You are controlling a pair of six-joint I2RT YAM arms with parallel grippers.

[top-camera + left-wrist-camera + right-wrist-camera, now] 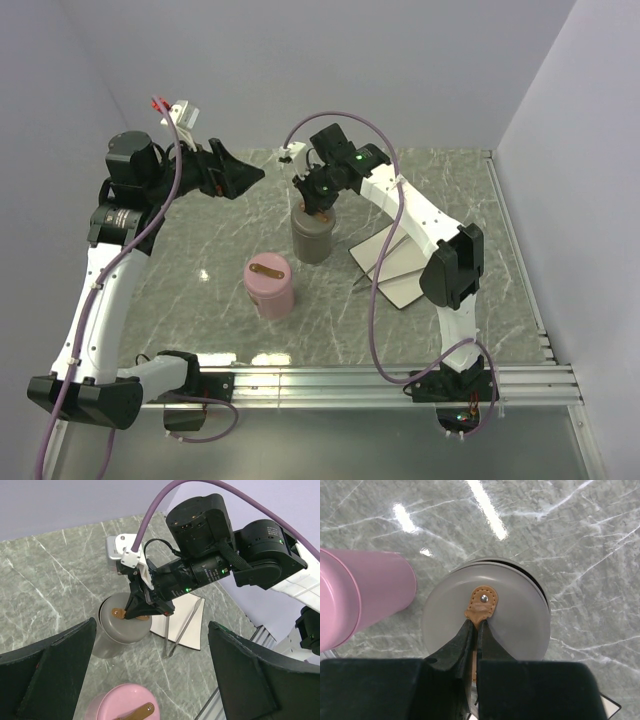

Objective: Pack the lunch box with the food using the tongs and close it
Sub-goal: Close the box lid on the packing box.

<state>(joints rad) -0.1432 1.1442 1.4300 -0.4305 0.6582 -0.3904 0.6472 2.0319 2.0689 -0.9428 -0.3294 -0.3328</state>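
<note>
The right hand (pixel 320 203) rests atop the grey lunch box (pixel 314 240). Left wrist: the left hand (pixel 150 680) gapes empty, with the tongs (pixel 186 625) on the plate (pixel 192 639) beside the right hand. Right wrist: it pinches the lid (pixel 520 625) by its tan tab (pixel 481 602), so I'd judge this the closing step, and the next move calls for pressing the lid down and letting go.
</note>
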